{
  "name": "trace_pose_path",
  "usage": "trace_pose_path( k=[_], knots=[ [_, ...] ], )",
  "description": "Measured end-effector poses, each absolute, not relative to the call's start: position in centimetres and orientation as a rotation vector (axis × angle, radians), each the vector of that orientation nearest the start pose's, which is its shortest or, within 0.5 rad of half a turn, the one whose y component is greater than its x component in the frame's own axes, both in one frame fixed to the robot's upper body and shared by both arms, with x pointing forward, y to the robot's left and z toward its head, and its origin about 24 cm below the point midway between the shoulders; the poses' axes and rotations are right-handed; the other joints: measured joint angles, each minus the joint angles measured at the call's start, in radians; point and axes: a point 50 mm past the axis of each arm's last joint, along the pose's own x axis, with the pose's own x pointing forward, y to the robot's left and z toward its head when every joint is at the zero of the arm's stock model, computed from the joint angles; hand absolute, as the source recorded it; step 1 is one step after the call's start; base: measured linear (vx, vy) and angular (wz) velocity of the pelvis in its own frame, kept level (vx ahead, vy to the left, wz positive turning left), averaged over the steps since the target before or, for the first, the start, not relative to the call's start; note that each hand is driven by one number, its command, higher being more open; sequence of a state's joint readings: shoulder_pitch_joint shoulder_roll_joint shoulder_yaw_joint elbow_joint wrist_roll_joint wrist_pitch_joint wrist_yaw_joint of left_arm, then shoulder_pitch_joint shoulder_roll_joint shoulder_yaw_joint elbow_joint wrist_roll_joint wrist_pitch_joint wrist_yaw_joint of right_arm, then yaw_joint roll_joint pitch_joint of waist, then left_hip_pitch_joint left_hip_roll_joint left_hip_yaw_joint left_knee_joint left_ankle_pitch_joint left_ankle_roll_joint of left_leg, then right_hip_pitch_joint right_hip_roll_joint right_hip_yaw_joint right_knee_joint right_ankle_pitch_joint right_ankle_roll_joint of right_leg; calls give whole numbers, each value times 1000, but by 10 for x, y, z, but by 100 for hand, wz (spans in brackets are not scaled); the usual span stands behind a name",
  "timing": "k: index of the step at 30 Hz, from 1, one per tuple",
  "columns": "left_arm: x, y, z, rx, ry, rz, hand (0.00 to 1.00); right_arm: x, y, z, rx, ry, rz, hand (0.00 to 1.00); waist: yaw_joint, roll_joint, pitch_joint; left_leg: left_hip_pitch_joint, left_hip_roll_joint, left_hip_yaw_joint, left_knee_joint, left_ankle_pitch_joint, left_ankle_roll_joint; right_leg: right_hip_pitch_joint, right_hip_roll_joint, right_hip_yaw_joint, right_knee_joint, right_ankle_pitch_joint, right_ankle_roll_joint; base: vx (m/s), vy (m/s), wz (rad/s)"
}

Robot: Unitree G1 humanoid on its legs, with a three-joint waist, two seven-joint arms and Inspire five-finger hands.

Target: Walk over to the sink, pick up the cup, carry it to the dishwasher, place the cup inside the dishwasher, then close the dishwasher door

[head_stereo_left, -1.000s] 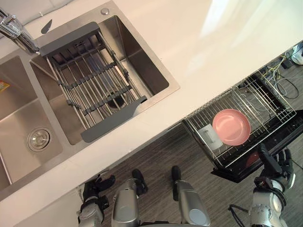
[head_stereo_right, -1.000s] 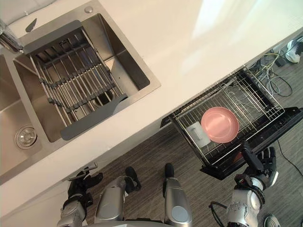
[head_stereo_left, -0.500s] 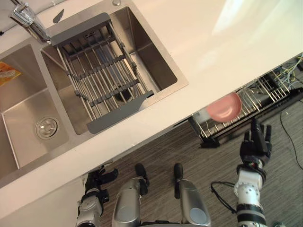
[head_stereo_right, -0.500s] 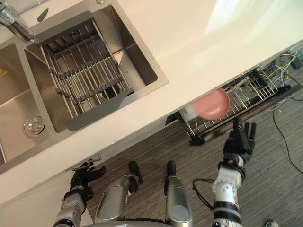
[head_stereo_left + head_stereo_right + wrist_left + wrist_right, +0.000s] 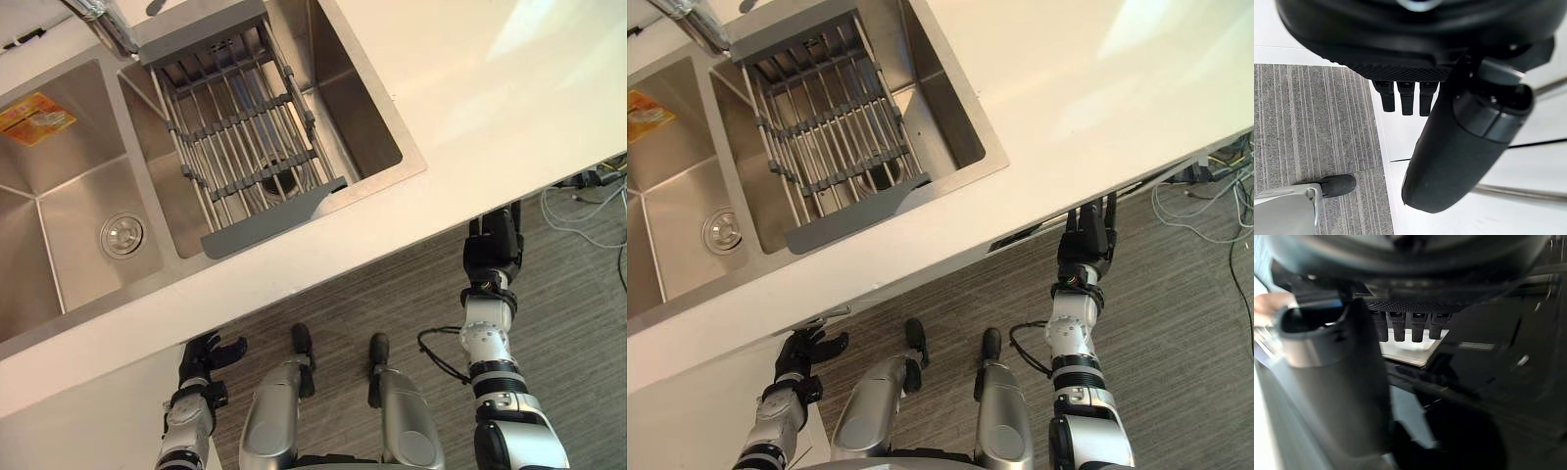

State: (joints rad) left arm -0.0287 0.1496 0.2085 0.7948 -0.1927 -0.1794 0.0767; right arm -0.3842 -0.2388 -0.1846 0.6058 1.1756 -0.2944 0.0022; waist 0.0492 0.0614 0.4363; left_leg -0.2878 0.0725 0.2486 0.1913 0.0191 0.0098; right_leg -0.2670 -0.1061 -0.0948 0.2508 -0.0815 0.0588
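Note:
My right hand (image 5: 493, 247) reaches up under the front edge of the white counter (image 5: 490, 88), its fingers straight. In the right wrist view those fingers (image 5: 1409, 325) lie against the dark glossy dishwasher door (image 5: 1488, 382), which stands nearly upright below the counter. My left hand (image 5: 208, 352) hangs low at the left by the white cabinet front, with its fingers (image 5: 1405, 97) relaxed and holding nothing.
A steel double sink (image 5: 69, 196) is set in the counter, with a grey draining rack (image 5: 245, 127) over its right basin and a tap (image 5: 103, 20) behind. An orange packet (image 5: 39, 117) lies in the left basin. Loose cables (image 5: 593, 201) lie on the floor at the right.
The camera has shifted. The pulled-out rack with the pink plate and white cup has slid out of sight under the counter. My right hand moved to the counter edge against the door.

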Motion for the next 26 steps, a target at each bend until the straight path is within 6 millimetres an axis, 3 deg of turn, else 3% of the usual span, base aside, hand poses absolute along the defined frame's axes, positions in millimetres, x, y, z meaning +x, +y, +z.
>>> trace_pose_path(
  k=[2,5,7,10,11,15,18,23,26],
  knots=[
    [191,244,-93,-69,547,404,90,306,-260,32,913,-141,-421,90,-1,-1,-1,4,-5,-22,-15,12,-4,11,-1,-17,-15,3,-4,-35,-8,24],
    [191,245,-93,-67,548,405,90,288,-260,0,777,36,-427,90,1,-5,-4,7,-9,-62,-18,16,-9,40,0,-50,-33,3,-4,17,-9,28],
    [190,245,-94,-67,550,406,90,263,-253,-33,712,201,-433,90,6,-9,-8,23,-13,-82,-22,18,-11,75,0,-73,-52,2,-4,62,-3,26],
    [188,250,-93,-54,553,410,90,237,-251,-60,634,331,-445,90,5,-21,-19,49,-22,-96,-36,17,-11,110,0,-87,-69,0,-1,59,10,18],
    [187,258,-91,-34,552,419,90,220,-253,-71,584,388,-453,90,3,-39,-36,57,-25,-98,-43,17,-12,122,-2,-91,-77,0,0,38,13,8],
    [164,275,-100,23,632,439,90,180,-262,-92,443,499,-494,90,-11,-97,-109,101,-36,-103,-66,16,-13,168,-9,-100,-100,-4,5,30,22,6],
    [148,275,-107,48,684,416,90,151,-270,-104,343,587,-513,90,-14,-120,-169,136,-47,-102,-94,18,-11,192,-21,-100,-103,-10,14,0,0,0],
    [133,272,-115,59,738,378,90,117,-266,-119,195,731,-454,90,-17,-121,-225,196,-71,-103,-172,42,-9,221,-40,-104,-114,-20,28,8,33,3],
    [125,271,-120,67,780,359,90,109,-262,-126,130,795,-411,90,-19,-121,-244,222,-80,-104,-200,53,-1,238,-46,-106,-121,-19,29,21,18,2]
  ],
)
